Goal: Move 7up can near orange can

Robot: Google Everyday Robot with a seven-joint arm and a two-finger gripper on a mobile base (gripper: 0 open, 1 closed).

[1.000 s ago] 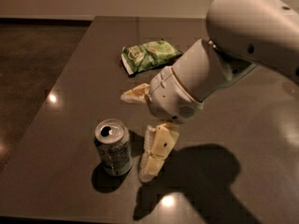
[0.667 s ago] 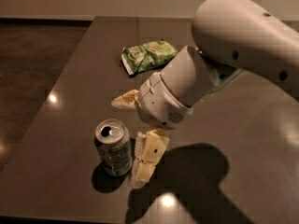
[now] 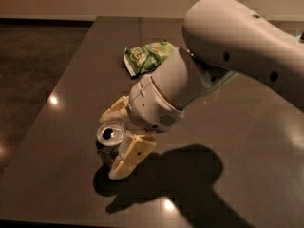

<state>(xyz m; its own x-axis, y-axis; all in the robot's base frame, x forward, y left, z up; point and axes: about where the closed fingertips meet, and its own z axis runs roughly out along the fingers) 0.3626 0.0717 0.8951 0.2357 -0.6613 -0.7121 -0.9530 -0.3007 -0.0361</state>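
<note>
The cream plastic gripper [image 3: 113, 148] straddles the upright, silver-topped 7up can [image 3: 109, 135]; whether it grips cannot be told.

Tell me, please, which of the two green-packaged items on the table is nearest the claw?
The 7up can, standing upright with its silver top showing, sits between the fingers of the open claw; the green chip bag lies farther back, apart.
</note>
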